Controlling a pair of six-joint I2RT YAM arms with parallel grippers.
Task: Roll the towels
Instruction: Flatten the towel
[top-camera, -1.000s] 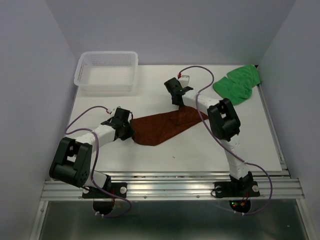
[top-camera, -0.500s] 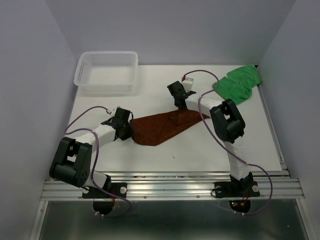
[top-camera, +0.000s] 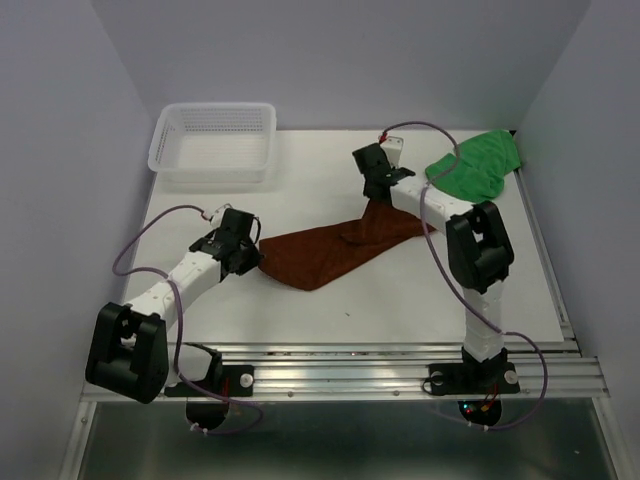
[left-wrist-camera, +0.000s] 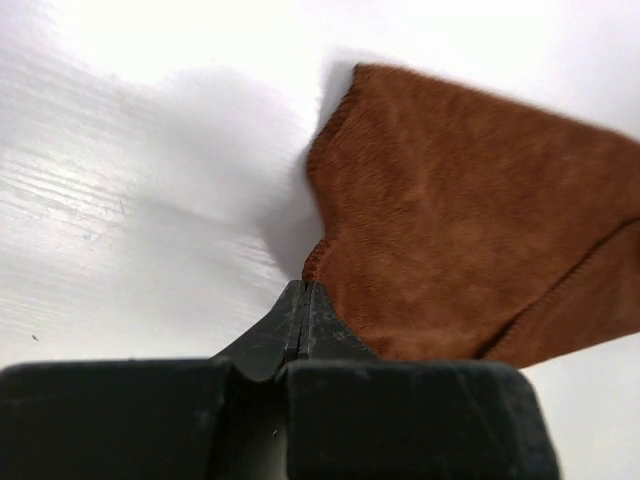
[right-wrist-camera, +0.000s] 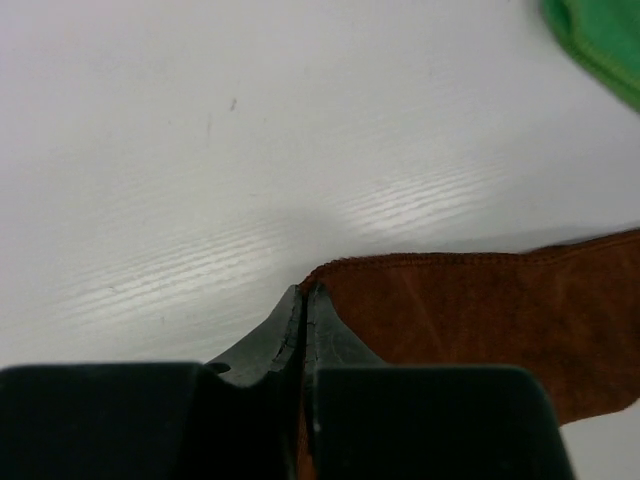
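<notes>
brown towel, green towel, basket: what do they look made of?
Brown towel: soft napped fabric, probably microfibre or terry; fuzzy matte pile and a stitched hem. Green towel: seemingly a similar plush cloth, matte, lying crumpled. Basket: translucent whitish plastic, with perforated grid walls and a rigid rim.

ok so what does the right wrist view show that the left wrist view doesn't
Only the right wrist view: a corner of the green towel at top right, and the right gripper shut on the brown towel at its hemmed edge. Only the left wrist view: the left gripper shut on another corner of that towel. Both: the brown towel and the white table.
</notes>
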